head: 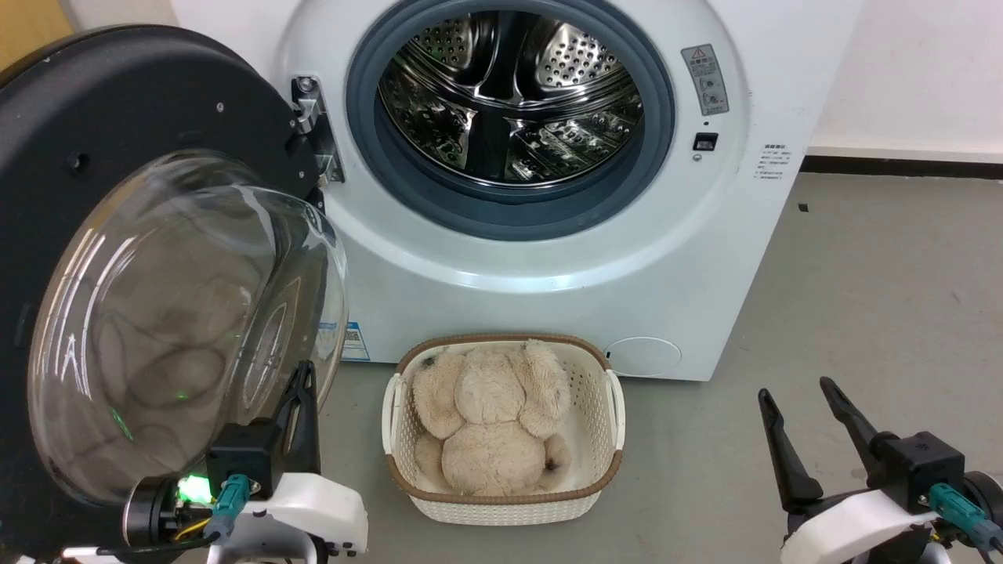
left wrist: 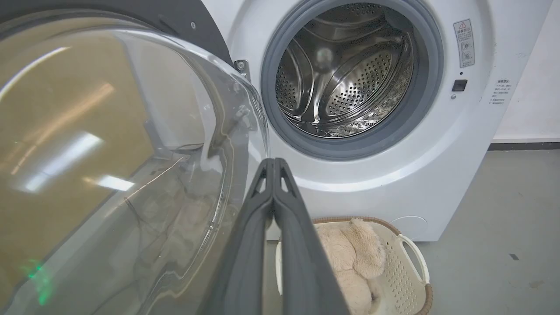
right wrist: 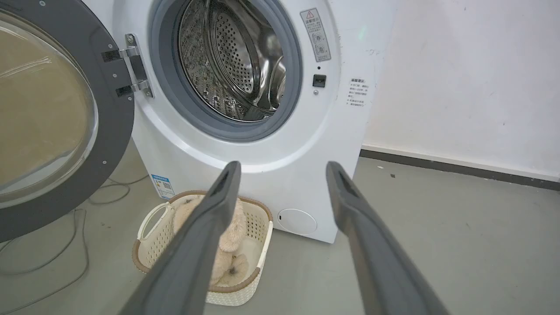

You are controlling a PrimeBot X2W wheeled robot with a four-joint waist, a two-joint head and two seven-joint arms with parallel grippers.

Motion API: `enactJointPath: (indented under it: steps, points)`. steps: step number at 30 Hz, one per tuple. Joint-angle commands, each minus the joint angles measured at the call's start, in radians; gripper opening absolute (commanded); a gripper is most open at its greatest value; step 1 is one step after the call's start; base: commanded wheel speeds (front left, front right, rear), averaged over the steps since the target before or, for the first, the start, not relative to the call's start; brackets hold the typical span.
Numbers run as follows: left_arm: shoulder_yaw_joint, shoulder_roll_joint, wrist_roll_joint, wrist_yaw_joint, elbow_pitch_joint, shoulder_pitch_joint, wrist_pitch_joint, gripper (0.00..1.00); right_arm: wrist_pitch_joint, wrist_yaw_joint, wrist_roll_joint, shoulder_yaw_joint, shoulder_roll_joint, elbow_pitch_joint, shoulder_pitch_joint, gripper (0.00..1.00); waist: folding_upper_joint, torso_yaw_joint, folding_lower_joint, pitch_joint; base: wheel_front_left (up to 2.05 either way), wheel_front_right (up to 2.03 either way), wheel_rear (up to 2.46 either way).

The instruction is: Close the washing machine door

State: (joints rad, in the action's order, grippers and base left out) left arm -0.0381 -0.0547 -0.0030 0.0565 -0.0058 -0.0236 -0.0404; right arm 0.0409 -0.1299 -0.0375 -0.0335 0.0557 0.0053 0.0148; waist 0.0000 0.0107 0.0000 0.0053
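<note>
The washing machine [head: 564, 258] [left wrist: 437, 175] [right wrist: 302, 144] stands ahead with its port uncovered, steel drum and grey gasket showing. Its black-rimmed door [head: 117, 102] [left wrist: 109, 131] [right wrist: 52, 109] swings wide to the left on its hinge, the glass bowl bulging toward me. My left gripper [head: 302, 374] [left wrist: 273, 162] is shut and empty, its fingertips just right of the glass bowl's lower edge. At the lower right my right gripper [head: 795, 392] [right wrist: 283, 166] is open over the floor, nothing between its fingers.
A white basket [head: 603, 454] [left wrist: 411, 258] [right wrist: 162, 245] holding a beige plush toy [head: 490, 415] sits on the grey floor just in front of the machine. Cables [right wrist: 52, 245] lie on the floor under the door. A white wall stands to the right.
</note>
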Motion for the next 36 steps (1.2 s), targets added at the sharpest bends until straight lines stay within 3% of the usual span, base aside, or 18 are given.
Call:
enactJointPath:
  steps: [1, 23, 31, 36]
  points:
    - [-0.006, -0.009, 0.005, 0.009, -0.01, -0.018, -0.01, 0.0, 0.011, 0.0, -0.015, -0.006, -0.001, -0.002, 0.002, 1.0, 0.0, 0.003, 0.0, 0.0, 0.0, 0.0, 0.0]
    - [-0.013, -0.076, -0.012, 0.01, -0.162, -0.174, -0.056, 0.0, 0.057, 0.0, -0.051, -0.042, -0.002, -0.005, 0.007, 1.0, 0.0, 0.095, 0.0, 0.008, 0.0, 0.0, 0.0]
    - [0.032, -0.088, -0.056, -0.009, -0.221, -0.251, -0.073, 0.0, 0.073, 0.0, -0.061, -0.06, -0.002, -0.008, 0.005, 1.0, 0.0, 0.144, 0.0, 0.022, 0.0, 0.0, 0.0]
    - [0.087, -0.071, -0.116, -0.044, -0.233, -0.302, -0.084, 0.0, 0.084, 0.0, -0.067, -0.072, -0.003, -0.009, 0.002, 1.0, 0.0, 0.178, 0.0, 0.032, 0.0, 0.0, 0.0]
